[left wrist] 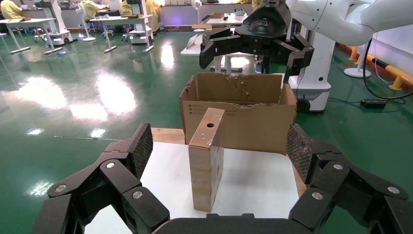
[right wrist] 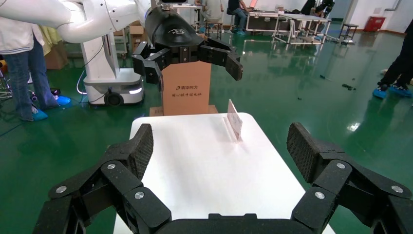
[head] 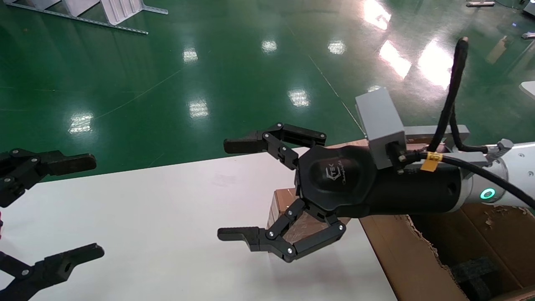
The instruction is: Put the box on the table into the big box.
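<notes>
The table [head: 167,217] is carrying the box [left wrist: 206,158], which is standing upright near the edge that meets the carton [left wrist: 243,114]. The carton is sitting just past that edge, dark foam [head: 480,271] lying inside. The right gripper [head: 234,190] is hovering above the box, fingers spread wide and gripping nothing. The left gripper [head: 81,207] is waiting at the table's far end from the box, fingers also spread, empty.

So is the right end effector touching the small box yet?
Apart. The left wrist view shows the open right end effector hanging above the box, with the big box visible in the gap between them.
</notes>
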You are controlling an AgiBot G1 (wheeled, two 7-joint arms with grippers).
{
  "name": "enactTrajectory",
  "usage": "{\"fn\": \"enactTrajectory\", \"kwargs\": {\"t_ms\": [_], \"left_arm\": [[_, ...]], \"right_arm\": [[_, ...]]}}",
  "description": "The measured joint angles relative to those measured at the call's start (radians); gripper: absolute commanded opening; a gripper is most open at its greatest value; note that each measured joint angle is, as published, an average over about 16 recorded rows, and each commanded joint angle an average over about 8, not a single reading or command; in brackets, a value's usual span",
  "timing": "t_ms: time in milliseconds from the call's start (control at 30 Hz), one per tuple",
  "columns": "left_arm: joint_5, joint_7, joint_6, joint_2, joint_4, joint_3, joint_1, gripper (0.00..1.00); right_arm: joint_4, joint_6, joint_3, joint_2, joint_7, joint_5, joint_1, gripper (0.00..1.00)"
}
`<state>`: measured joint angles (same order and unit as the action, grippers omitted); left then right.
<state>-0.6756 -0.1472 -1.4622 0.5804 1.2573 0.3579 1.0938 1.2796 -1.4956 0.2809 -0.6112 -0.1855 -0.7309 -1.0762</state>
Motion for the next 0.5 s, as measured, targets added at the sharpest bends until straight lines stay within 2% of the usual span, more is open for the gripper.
{"fn": "enactTrajectory", "kwargs": {"t_ms": [500], "left_arm": [[0.000,0.000,0.000,0.000,0.000,0.000,0.000,1.00]], "right_arm": [[0.003,0.003,0.005,0.007,0.001,-0.019,0.003,1.00]]}}
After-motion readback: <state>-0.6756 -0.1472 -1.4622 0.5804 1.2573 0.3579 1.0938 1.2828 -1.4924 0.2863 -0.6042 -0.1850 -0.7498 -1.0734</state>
